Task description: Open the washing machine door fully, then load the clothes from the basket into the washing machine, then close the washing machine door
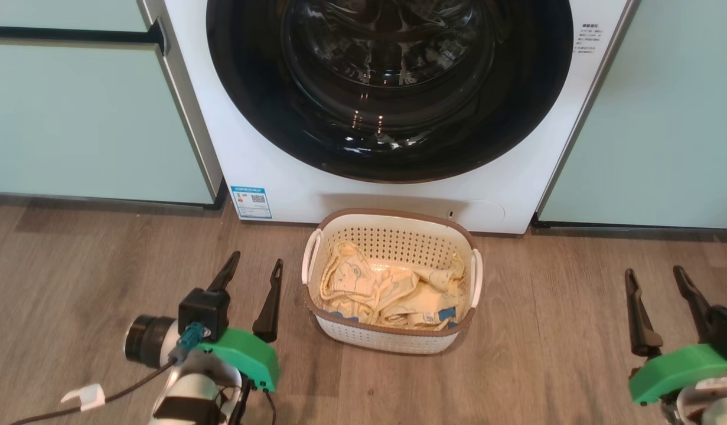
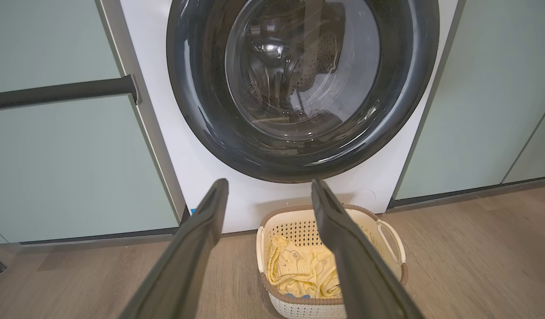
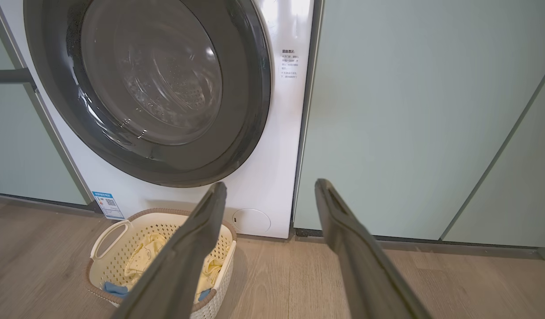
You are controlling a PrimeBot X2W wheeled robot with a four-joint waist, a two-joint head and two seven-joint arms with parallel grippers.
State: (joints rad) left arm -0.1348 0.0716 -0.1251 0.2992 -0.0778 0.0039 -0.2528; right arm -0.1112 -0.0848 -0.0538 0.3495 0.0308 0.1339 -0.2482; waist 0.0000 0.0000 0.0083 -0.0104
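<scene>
Head view: the washing machine door (image 1: 239,65) sits shut against the washing machine (image 1: 269,168), so I judge that the first step, opening it, has not begun. The basket (image 1: 393,213) stands on the wooden floor (image 1: 103,265) just in front of the machine, below the door, with the clothes (image 1: 387,289) heaped inside it. The left gripper (image 1: 257,260) hangs low to the basket's left, and the right gripper (image 1: 653,271) is well apart on the other side. Both have their jaws spread wide and hold nothing. A blue energy sticker (image 1: 251,202) with a square code sits at the machine's lower left, its print too small for me to read. A small block of grey writing (image 1: 589,38) sits near the upper right and is also unreadable here.

Left wrist view: my wide jaws frame the door's lower rim and the basket beneath it. Through the glass I see the perforated drum, with no garment in it. I can find no handle or catch on the rim.

Right wrist view: the jaws point at the seam between the machine and the pale green cabinet (image 3: 409,110). The grey writing shows as a heading over several short lines, in characters I can't make out. I find no brand name.

As I see it, the next move calls for raising one arm to the door's rim, finding its latch side and pulling the door out without knocking the basket.
</scene>
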